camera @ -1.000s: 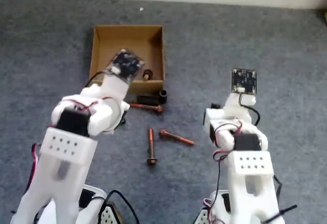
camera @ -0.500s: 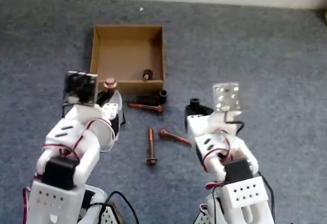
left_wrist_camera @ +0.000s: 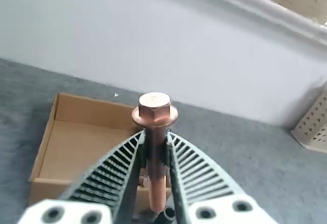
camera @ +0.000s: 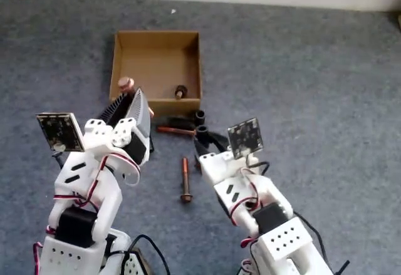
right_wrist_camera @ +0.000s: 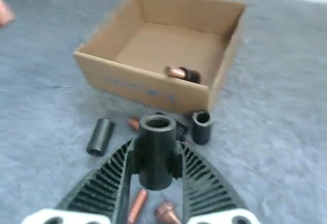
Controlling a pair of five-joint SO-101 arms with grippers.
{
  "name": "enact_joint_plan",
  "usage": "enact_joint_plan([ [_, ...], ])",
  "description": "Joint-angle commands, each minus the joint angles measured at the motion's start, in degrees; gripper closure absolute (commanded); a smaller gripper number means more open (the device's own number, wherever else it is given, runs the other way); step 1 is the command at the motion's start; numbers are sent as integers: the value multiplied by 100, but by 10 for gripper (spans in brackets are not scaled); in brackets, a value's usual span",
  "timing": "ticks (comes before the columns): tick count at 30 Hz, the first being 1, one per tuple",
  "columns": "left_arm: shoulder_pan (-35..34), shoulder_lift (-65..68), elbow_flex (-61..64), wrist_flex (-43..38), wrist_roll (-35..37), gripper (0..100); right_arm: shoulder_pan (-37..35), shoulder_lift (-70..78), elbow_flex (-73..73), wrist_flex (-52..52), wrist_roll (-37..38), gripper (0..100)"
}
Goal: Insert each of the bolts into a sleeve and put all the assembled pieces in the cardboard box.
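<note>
Grey carpeted surface [camera: 326,68] carries the cardboard box [camera: 156,34] at upper left of your high view; your left fingers [left_wrist_camera: 112,168] clamp a bolt [left_wrist_camera: 155,114], right fingers [right_wrist_camera: 110,183] grip a black sleeve [right_wrist_camera: 156,150].

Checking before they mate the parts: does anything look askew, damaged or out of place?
Nothing stands out. The left jaws grip a bolt, the right jaws a sleeve; one assembled piece lies in the cardboard box, loose bolts and sleeves on the carpet beside it.
</note>
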State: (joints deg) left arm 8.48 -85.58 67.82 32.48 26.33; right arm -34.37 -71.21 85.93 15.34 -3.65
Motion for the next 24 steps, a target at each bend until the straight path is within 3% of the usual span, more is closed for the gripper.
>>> enact_joint_plan([
  [1, 295, -84, 136, -519, 26, 995, -110, -145, 215, -848, 404, 995],
  [7, 1015, -84, 374, -519, 18, 995, -171, -145, 1138, -2255, 1090, 995],
  [16, 1455, -40, 400, -519, 18, 995, -470, -145, 1314, -2308, 1099, 995],
  [19, 1499, -40, 400, -519, 9, 995, -585, -171, 1314, -2316, 1451, 995],
  [24, 1648, -57, 567, -519, 9, 995, -567, -892, 1385, -2255, 1538, 995],
])
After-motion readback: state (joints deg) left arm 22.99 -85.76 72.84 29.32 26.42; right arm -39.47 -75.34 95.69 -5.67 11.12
